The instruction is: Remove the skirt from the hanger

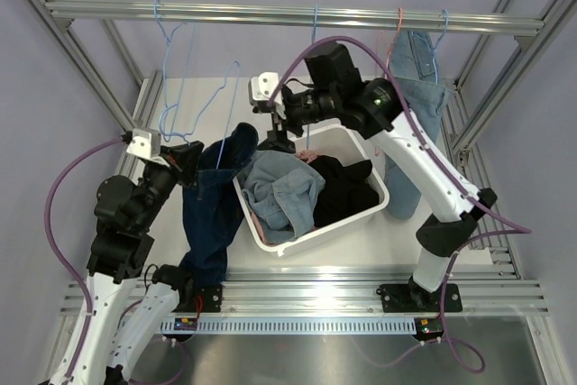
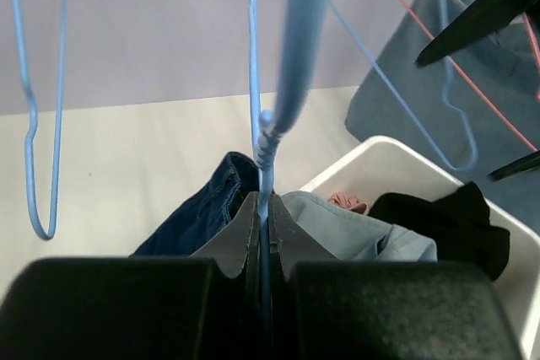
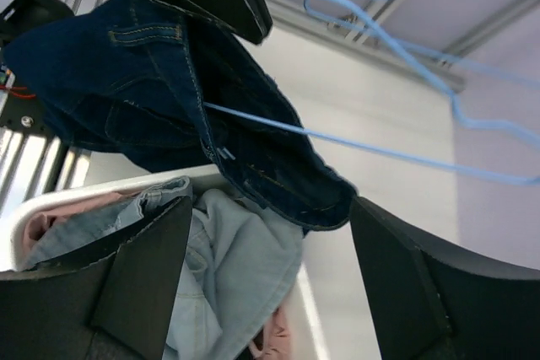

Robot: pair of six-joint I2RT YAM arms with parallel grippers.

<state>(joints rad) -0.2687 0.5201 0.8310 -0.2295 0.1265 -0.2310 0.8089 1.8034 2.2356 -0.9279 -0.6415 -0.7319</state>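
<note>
Crumpled dark blue denim skirt (image 3: 169, 99) on thin light-blue wire hanger (image 2: 266, 137); left gripper (image 2: 264, 233) clamps hanger; right gripper (image 3: 270, 208) spread wide. White rectangular plastic bin (image 1: 343, 223) right, smooth white tabletop (image 2: 126, 149).

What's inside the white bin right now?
A light blue denim garment, a black garment and a scrap of pink fabric; anything beneath them is covered.

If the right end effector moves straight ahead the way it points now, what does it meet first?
Probably the dark denim skirt, right ahead of the right end effector; depth is unclear.
</note>
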